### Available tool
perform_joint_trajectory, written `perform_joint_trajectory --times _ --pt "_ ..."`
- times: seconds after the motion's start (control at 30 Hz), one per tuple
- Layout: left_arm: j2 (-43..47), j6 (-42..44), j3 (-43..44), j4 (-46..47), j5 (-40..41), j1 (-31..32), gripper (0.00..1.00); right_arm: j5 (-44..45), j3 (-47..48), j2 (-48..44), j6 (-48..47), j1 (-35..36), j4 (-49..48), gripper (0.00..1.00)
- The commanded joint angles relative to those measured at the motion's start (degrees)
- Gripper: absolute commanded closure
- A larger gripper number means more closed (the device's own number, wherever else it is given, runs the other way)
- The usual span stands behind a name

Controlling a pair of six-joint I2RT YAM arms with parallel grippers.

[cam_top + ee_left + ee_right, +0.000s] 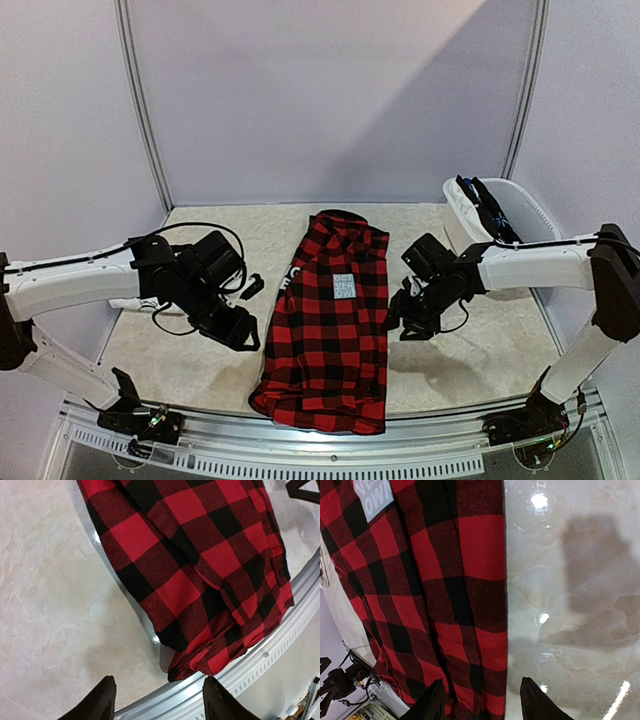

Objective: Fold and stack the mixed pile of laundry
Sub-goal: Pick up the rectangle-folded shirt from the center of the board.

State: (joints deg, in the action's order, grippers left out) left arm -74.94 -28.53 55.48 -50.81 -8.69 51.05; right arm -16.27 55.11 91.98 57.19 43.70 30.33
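Observation:
A red-black plaid garment (325, 340) lies folded into a long strip down the middle of the table, with its white lettering patch (343, 286) facing up. My left gripper (243, 335) hovers just off its left edge, open and holding nothing. In the left wrist view the plaid's (200, 555) near corner lies ahead of the open gripper (159, 692). My right gripper (400, 322) is at the garment's right edge, open. In the right wrist view the plaid's (420, 580) edge runs below and between the spread fingers of that gripper (481, 692). Dark and blue garments (488, 212) sit in the tub.
The white plastic tub (530, 212) stands at the back right. A pale piece of cloth (135, 303) shows under the left arm. The metal front rail (260, 665) borders the table's near edge.

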Motion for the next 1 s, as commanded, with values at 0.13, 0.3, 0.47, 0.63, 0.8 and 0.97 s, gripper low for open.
perform_joint_trajectory --times 0.13,0.3,0.47,0.63,0.8,0.97 --pt "-2.4 3.0 0.4 1.1 -5.9 -4.4 0.42 -3.0 -0.1 6.9 2.5 0.7 -6.8 0.52" --pt "-2.5 3.2 -0.1 1.7 -6.7 -5.4 0.43 -3.4 0.1 9.6 2.3 0.8 -7.4 0.58" --pt "-2.6 3.6 -0.4 2.1 -7.2 -5.9 0.45 -3.7 0.5 11.5 1.9 0.8 -7.8 0.7" --pt "-2.7 3.5 -0.6 2.3 -7.3 -6.3 0.47 -3.0 2.9 13.6 0.7 0.8 -6.2 0.91" --pt "-3.3 3.1 -0.5 3.2 -7.4 -6.7 0.47 0.7 7.7 15.8 -1.4 -0.5 -0.2 1.0" --pt "-5.9 3.5 1.8 3.5 -7.5 -7.1 0.48 2.9 11.1 17.3 -2.0 -4.7 3.2 1.0"
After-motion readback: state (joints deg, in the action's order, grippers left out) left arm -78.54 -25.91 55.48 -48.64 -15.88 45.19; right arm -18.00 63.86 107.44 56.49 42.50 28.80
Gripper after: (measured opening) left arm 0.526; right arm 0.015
